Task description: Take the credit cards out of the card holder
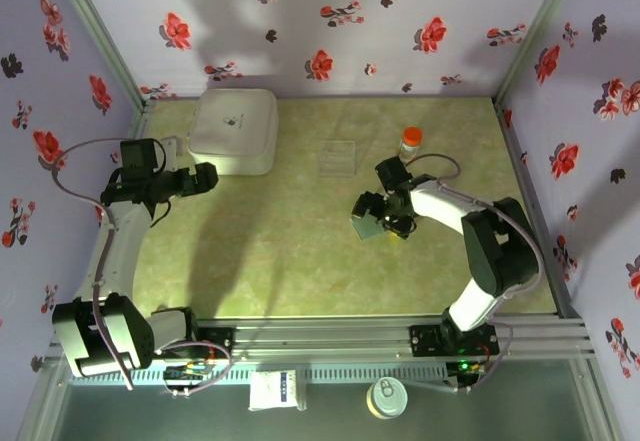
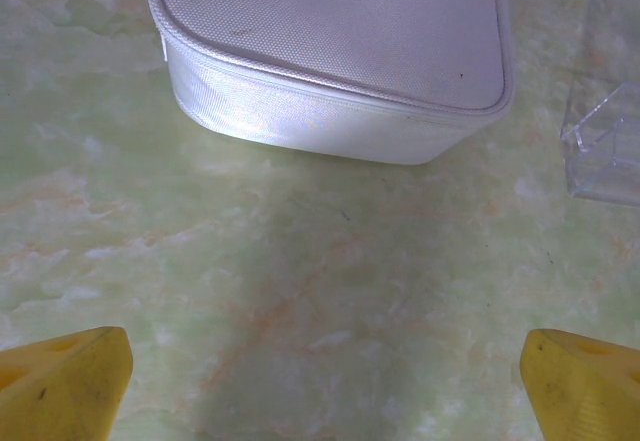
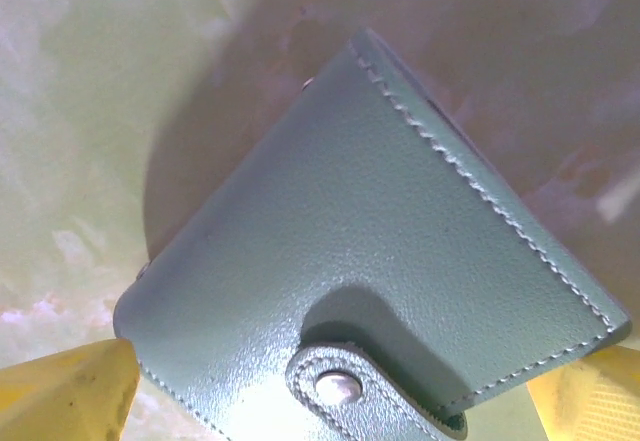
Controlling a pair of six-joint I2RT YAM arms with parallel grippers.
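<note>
Lying closed between the wide-spread tips of the released right pincer (image 3: 330,399), the card holder (image 3: 380,241), stud (image 3: 338,388) up.

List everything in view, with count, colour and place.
holder: one, blue-green, unsnapped, right of table centre
box: one, white, back left of table
clear piece: one, transparent, back centre
bottle: one, orange cap, right of the clear piece
table: one, pale green marbled
packet: one, white, below the front rail
can: one, pale, right of the packet
left gripper: one, yellow-tipped, open, facing the box
right gripper: one, yellow-tipped, open, astride the holder
</note>
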